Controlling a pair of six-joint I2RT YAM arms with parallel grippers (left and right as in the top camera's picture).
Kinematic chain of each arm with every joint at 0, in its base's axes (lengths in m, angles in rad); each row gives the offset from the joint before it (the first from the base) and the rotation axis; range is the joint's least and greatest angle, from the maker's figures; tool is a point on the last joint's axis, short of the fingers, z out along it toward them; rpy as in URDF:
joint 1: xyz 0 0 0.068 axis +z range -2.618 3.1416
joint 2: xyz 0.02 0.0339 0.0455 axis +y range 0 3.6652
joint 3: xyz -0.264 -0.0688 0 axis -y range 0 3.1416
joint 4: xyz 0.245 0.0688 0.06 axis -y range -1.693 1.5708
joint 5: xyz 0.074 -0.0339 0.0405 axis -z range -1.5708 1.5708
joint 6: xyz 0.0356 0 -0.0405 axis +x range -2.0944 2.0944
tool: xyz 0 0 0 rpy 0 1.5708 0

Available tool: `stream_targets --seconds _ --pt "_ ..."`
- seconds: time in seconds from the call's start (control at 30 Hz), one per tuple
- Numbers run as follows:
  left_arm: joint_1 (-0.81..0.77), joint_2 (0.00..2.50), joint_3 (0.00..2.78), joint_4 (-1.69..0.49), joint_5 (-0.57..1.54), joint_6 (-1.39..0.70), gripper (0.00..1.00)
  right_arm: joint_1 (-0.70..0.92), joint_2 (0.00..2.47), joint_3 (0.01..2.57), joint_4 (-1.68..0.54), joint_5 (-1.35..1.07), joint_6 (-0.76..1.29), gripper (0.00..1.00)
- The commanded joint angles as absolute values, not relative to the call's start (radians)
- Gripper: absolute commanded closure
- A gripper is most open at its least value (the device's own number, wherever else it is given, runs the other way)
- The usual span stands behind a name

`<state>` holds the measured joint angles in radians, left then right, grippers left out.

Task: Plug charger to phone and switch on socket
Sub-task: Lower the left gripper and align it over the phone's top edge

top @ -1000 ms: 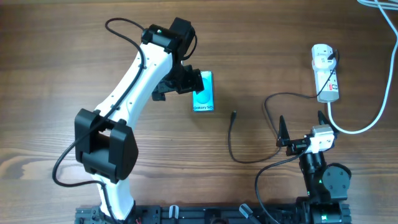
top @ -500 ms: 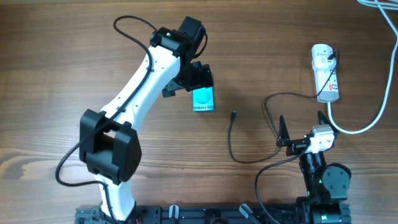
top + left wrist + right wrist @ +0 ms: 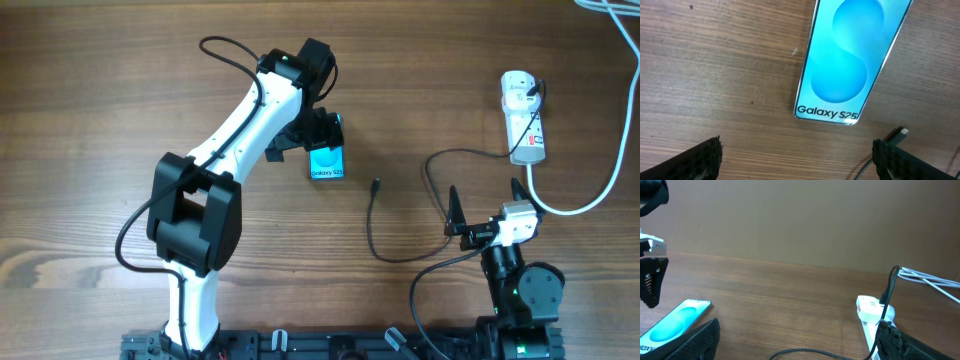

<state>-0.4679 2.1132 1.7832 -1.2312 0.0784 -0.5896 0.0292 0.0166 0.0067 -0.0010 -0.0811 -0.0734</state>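
Currently, take the phone (image 3: 327,160) as your reference: it lies flat on the counter (image 3: 120,80), screen up, with the "Galaxy S25" text at the end nearer the arm bases. The left tool (image 3: 318,128) hangs over the phone's opposite end. From the left wrist camera you see this tool (image 3: 797,159) released, its fingers (image 3: 702,157) spread wider than the phone (image 3: 850,60) and clear of it. The charger (image 3: 371,225) lies beside the phone on the right arm's side, apart from it. Its plug (image 3: 376,185) sits roughly level with the phone's text end. From that plug the cable loops toward the arm bases, then back and across to the socket (image 3: 523,120), which lies well beyond the charger from the phone. A thick white lead (image 3: 590,205) runs from the socket. The right tool (image 3: 485,205) sits between phone and socket, nearer the arm bases, released and holding nothing; its wrist camera shows the phone (image 3: 675,322) at one side and the socket (image 3: 872,312) at the other
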Motion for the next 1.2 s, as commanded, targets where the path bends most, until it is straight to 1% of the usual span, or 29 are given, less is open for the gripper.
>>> stream_targets --seconds 0.0,0.4,1.17 --pt "-0.470 2.127 1.780 -1.211 0.066 -0.606 0.00 0.026 0.014 0.005 0.001 -0.068 -0.078 0.00" --pt "-0.469 2.127 1.780 -1.129 0.065 -0.607 0.00 0.026 0.014 0.005 0.001 -0.068 -0.078 0.00" --pt "-0.470 2.127 1.780 -1.129 0.067 -0.607 0.00 0.026 0.014 0.005 0.001 -0.068 -0.078 0.00"
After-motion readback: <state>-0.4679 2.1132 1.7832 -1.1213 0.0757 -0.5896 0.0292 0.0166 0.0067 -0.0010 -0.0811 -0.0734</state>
